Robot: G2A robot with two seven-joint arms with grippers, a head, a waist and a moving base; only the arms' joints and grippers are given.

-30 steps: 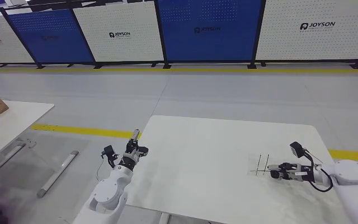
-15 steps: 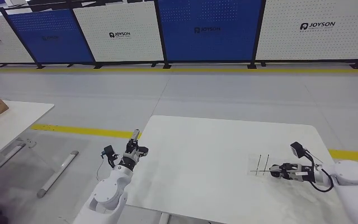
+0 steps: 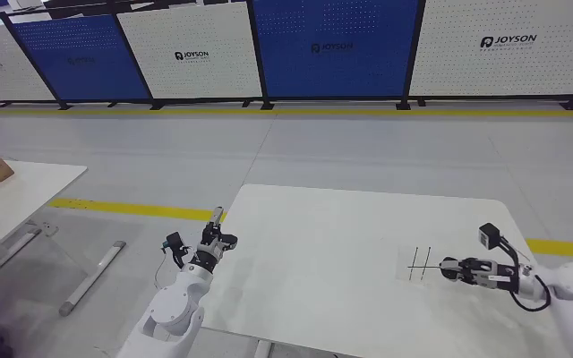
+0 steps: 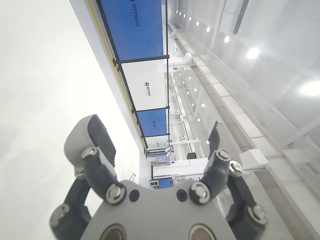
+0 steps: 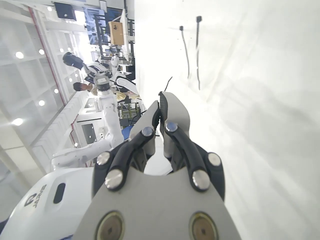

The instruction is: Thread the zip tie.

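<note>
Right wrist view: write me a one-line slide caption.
Right claw shut on a thin black zip tie, with two spare ties lying side by side on the white table ahead.

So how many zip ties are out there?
3. The first tie and second tie lie side by side on the table; the third tie is pinched in the right gripper, its tip poking out.

Two zip ties [image 3: 429, 255] lie side by side on the table [image 3: 340, 224], near its right edge. The right gripper [image 3: 446, 266] holds a third zip tie [image 3: 421, 267] across them; the left gripper [image 3: 216, 215] hovers at the left edge
</note>
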